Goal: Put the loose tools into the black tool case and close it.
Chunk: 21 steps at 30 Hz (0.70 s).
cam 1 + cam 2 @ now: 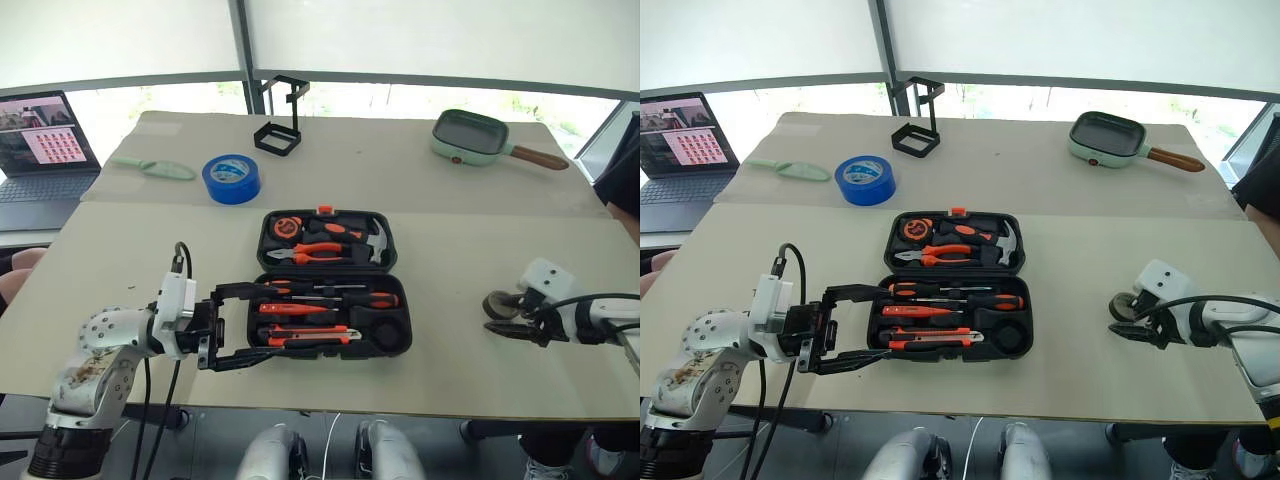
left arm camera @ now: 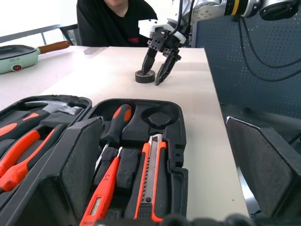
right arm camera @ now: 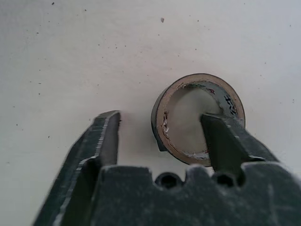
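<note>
— Nearest the head camera, what do you see?

— Low on the left, the left gripper (image 1: 232, 325), its two black fingers spread wide and holding nothing. They reach level toward the near left corner of the black plastic hinged tool case (image 1: 395, 300), one finger (image 1: 238, 291) by the case's left edge, the other (image 1: 245, 357) just off its front edge.

— Is that case open?

— Yes, it lies flat open in the middle of the pale table (image 1: 450, 230). The far half carries the orange-handled pliers (image 1: 315, 252) and the steel-headed hammer (image 1: 375, 240). The near half holds a black-and-orange-handled screwdriver (image 1: 350, 298), a thin all-orange screwdriver (image 1: 295, 309) and a black-and-orange utility knife (image 1: 310, 335), all lying in moulded slots. A round slot at the near right corner looks empty.

— And the right side?

— The right gripper (image 3: 162, 136) points down at the small dark grey tape roll (image 3: 188, 101), which lies flat on the table well to the right of the case. One finger (image 3: 225, 141) stands inside the roll's hole, the other (image 3: 101, 141) outside its wall with a gap. The jaws are part-way apart and I cannot tell whether they press on the roll.

— Anything else on the table?

— A big blue tape roll (image 1: 231, 178), a black wire stand (image 1: 280, 130), a pale green scoop (image 1: 155, 167) and a green square pan with a wooden handle (image 1: 470, 137) along the far side. A laptop (image 1: 40, 150) sits off the left edge.
</note>
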{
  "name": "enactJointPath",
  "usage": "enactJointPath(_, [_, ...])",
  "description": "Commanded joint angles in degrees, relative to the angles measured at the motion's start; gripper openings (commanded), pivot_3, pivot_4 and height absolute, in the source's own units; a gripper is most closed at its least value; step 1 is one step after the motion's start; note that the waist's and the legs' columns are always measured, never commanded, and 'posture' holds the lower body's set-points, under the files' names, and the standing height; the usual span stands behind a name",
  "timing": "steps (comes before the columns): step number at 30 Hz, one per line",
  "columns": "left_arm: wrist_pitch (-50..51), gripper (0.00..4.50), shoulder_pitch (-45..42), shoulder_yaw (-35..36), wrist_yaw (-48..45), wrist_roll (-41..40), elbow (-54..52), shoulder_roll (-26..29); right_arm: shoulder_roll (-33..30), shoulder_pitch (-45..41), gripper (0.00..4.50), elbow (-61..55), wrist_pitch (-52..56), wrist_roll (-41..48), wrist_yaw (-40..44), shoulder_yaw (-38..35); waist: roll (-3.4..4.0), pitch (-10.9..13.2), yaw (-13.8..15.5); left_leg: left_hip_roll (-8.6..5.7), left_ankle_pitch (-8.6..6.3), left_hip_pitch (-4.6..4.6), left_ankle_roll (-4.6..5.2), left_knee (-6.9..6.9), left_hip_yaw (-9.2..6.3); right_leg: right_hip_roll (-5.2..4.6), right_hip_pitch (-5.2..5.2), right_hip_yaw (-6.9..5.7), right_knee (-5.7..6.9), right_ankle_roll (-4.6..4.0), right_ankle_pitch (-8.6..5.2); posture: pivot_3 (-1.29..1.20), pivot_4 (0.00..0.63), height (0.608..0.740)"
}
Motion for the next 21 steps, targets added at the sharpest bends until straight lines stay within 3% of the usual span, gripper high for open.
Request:
enactJointPath(1, [-0.5,4.5,0.2,0.1,-0.1,-1.1,-1.7,-0.1,0.0,-1.2,1.41,3.5,-3.2,-2.4,0.8,-0.2,0.0,0.0,0.1,-0.01,-0.01,0.0,-0.02,0.01,0.0,-0.01,0.0,0.0,0.0,0.01,0.02,0.0,0.15,0.74])
enactJointPath(5, [-0.9,4.5,0.6,-0.4,-0.1,-0.8,-1.7,-0.5,0.2,-1.9,0.03,5.0,-8.0,-0.8,6.0,-0.4,0.0,0.0,0.1,-0.01,-0.03,-0.02,-0.06,0.03,0.03,-0.05,-0.01,0.02,0.0,-0.01,0.08,0.0,0.15,0.74])
enactJointPath(7, [-1.1,4.5,0.6,-0.5,-0.2,-0.7,-1.5,-0.6,-0.1,-1.9,0.03,3.7,-8.4,1.6,10.8,-0.5,0.0,0.0,0.0,0.0,0.07,-0.01,0.1,0.0,0.02,-0.04,-0.01,0.03,0.0,-0.02,0.09,0.0,0.15,0.74])
enactJointPath(10, [-2.1,4.5,1.1,0.3,-1.2,-0.7,-0.7,-0.2,1.4,-5.3,0.03,-8.7,-3.6,12.0,19.9,-0.4,0.05,0.0,-0.1,0.05,0.15,-0.02,0.18,-0.06,0.02,-0.04,-0.05,0.03,0.0,-0.11,0.08,0.0,0.15,0.74])
enactJointPath(14, [-2.6,4.5,2.8,1.1,-2.0,-0.5,-0.1,0.6,4.4,-10.3,0.03,-20.9,8.9,18.6,18.4,2.6,0.06,0.1,-1.2,0.24,0.22,0.01,0.0,-0.11,0.03,-0.06,-0.11,0.06,0.0,-0.41,0.2,0.0,0.15,0.74])
enactJointPath(21, [-4.4,4.5,4.6,1.3,-2.7,0.9,1.3,1.3,9.4,-13.6,0.03,-27.4,18.5,15.7,12.0,12.1,-0.09,0.1,0.5,0.1,-0.07,-0.2,-0.4,-0.04,-0.18,-0.24,-0.28,0.02,-0.05,-0.46,0.1,0.0,0.15,0.74])
